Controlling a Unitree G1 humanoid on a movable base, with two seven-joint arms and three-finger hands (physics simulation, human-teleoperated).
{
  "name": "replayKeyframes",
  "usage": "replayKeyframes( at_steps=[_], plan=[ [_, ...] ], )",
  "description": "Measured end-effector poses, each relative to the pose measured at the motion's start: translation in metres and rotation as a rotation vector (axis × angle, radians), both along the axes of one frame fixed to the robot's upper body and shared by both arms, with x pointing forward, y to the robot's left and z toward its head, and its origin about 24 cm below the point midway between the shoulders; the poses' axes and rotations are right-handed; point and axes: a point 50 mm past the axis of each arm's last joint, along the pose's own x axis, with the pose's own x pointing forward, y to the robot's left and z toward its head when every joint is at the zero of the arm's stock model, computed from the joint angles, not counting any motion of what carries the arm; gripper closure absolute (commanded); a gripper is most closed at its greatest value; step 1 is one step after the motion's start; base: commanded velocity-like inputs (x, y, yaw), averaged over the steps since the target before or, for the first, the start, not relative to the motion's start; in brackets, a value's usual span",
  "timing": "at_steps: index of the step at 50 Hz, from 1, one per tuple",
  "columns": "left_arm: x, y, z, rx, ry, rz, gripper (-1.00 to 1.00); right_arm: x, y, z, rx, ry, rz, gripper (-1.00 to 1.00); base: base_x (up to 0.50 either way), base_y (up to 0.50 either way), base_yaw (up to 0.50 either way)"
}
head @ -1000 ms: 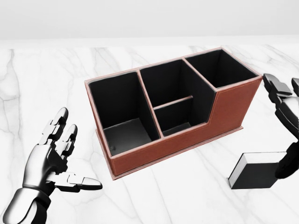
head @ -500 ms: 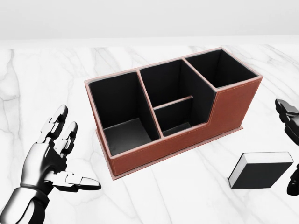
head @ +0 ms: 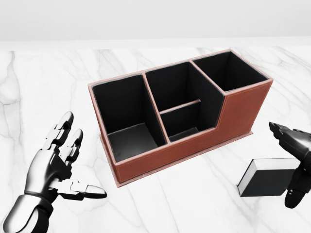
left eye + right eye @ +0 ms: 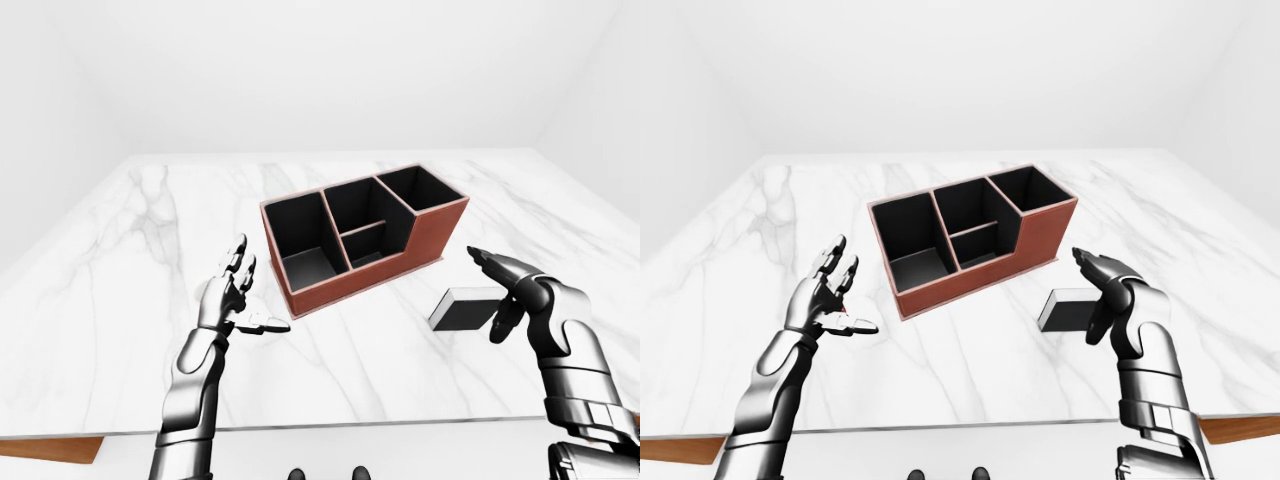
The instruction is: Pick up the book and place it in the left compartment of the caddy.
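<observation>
1. Upright on the white marble worktop (image 3: 58,73) stands the black book (image 3: 267,178), near the caddy's right end.
2. Brown caddy (image 3: 194,145), black inside; its left compartment (image 3: 125,121) holds nothing.
3. Right robot hand (image 4: 510,290) over the book's right edge, fingers spread, nothing gripped.
4. Left robot hand (image 3: 60,162) spread apart, left of the caddy, holding nothing.

— What goes unseen here?
— The right hand (image 3: 294,160) covers the right end of the book (image 3: 266,177) (head view), its wrist cut by the frame's edge.
— And the caddy (image 3: 170,155)?
— Its right compartment's floor is hidden.
</observation>
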Motion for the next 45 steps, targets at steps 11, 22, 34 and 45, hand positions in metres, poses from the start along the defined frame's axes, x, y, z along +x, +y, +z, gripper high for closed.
replayKeyframes(
  at_steps=[11,22,34,45],
  plan=[
    [0.0,-0.001,-0.001,0.004,0.006,-0.002,-1.0,0.011,0.003,-0.014,0.03,0.08,0.003,-1.0,0.0,0.0,0.0],
    [0.001,-0.001,-0.003,0.006,0.014,-0.004,-1.0,0.022,0.008,-0.026,0.058,0.146,0.004,-1.0,0.0,0.0,0.0],
    [0.0,-0.002,-0.005,0.014,0.021,0.001,-1.0,0.031,0.008,-0.036,0.051,0.153,-0.019,-1.0,0.0,0.0,0.0],
    [0.0,-0.003,-0.006,0.025,0.027,0.008,-1.0,0.038,0.003,-0.036,-0.026,0.085,-0.048,1.0,0.0,0.0,0.0]
  ],
)
